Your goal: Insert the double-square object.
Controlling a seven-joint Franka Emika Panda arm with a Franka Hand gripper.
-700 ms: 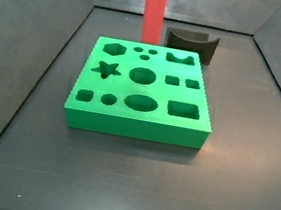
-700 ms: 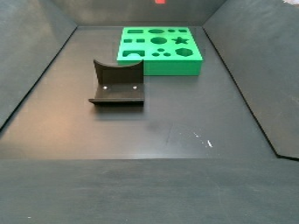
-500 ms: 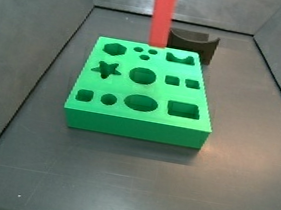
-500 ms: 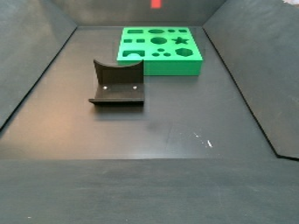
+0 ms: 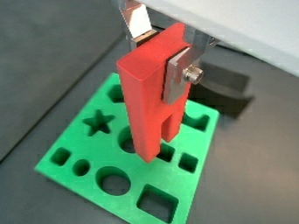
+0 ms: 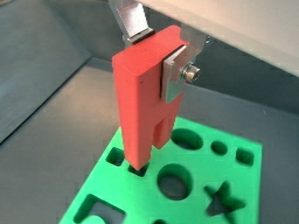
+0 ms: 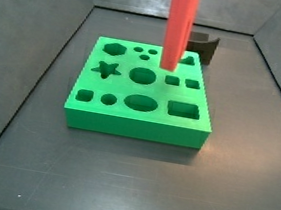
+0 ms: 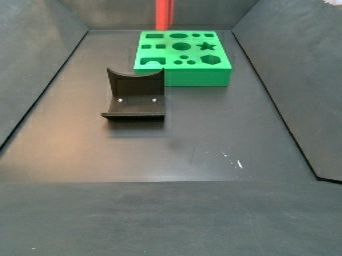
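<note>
Tall narrow red plastic bar with slotted two-leg lower end point(image 5: 149, 96) hangs upright over green plastic block with shaped holes point(image 5: 87, 153), legs near holes at block's 3 o'clock edge point(image 7: 175, 42).

Pincer point(image 5: 162, 54) clamps bar's top; silver finger plate point(image 6: 176, 73) flat on side.

Looks light, rigid, smooth; high grip suits, slip possible.

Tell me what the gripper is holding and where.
The gripper holds the tall red plastic double-square bar by its upper end, above the green block.
</note>
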